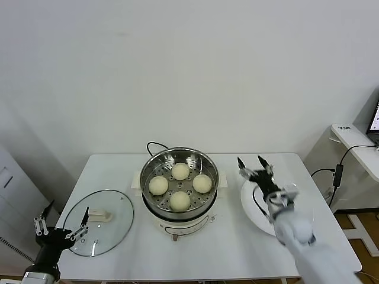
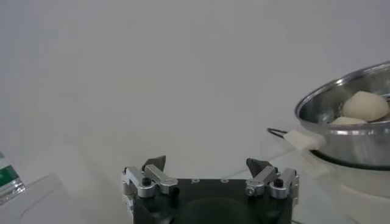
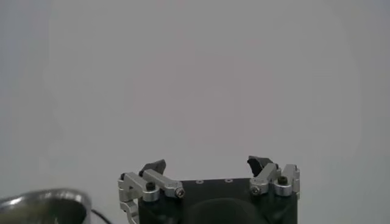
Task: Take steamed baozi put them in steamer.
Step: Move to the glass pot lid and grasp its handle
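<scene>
Baozi (image 1: 180, 186): all four sit in steamer (image 1: 179, 160); loading looks finished. Right gripper (image 1: 253, 165), at three o'clock over plate (image 1: 251, 204), gapes empty; left gripper (image 1: 61, 220) idles wide beside lid (image 1: 109, 222). Likely next: withdraw.

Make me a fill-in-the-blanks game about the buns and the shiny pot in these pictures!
1. The steamer holds ____ steamed baozi.
2. The glass lid lies on the table on the robot's ____ side of the steamer.
3. The right gripper hovers over the white plate with its jaws ____.
4. On the plate, ____ baozi show.

Missing words: four; left; open; no
</scene>
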Controlling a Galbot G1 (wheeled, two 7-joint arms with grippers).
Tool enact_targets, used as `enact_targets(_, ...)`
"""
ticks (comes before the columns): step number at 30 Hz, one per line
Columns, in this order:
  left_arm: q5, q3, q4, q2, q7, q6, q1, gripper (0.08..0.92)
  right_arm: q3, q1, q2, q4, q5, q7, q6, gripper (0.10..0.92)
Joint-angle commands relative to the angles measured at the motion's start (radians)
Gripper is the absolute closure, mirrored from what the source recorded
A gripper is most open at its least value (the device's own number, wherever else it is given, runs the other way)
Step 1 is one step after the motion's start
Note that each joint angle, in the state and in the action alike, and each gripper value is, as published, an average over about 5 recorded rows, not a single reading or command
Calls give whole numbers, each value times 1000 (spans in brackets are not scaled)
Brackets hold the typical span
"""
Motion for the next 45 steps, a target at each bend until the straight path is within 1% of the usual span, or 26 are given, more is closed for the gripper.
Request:
enact_targets(1, 75, -3, 80, 15, 1, -104, -22, 177, 341, -437, 212, 240, -170, -65, -36, 203)
enact_targets(5, 204, -7, 196, 61, -18, -289, -50, 177, 337, -455, 253, 278, -180, -52, -62, 203)
enact_targets(7, 318, -20, 274, 96, -50, -411, -61, 177, 333, -462, 262, 286, -184, -52, -65, 203)
enact_targets(9, 461, -35, 347, 128, -101, -517, -62, 177, 329, -463, 265, 284, -189, -53, -65, 203)
enact_targets(11, 597, -40, 404, 148, -171, -579, -62, 177, 327, -461, 264, 280, -192, -53, -65, 203)
enact_targets(14, 793, -37, 472, 158, -280, -629, -79, 177, 326, -453, 262, 272, -196, -52, -64, 203)
enact_targets(16, 907, -33, 506, 155, -322, -652, -98, 177, 327, -450, 261, 268, -201, -52, -63, 203)
enact_targets(20, 1041, -7, 543, 139, -368, -647, -132, 177, 333, -453, 263, 272, -205, -52, -61, 203)
enact_targets(26, 1174, 28, 597, 114, -407, -599, -190, 177, 342, -469, 270, 277, -206, -55, -55, 203)
enact_targets(34, 1241, 23, 681, 121, -395, -504, -290, 177, 359, -496, 283, 285, -208, -72, -42, 203)
enact_targets(39, 1246, 20, 745, 137, -391, -490, -354, 177, 366, -504, 287, 293, -207, -73, -39, 203)
enact_targets(45, 1253, 35, 809, 156, -405, -480, -413, 177, 373, -509, 290, 297, -208, -76, -35, 203)
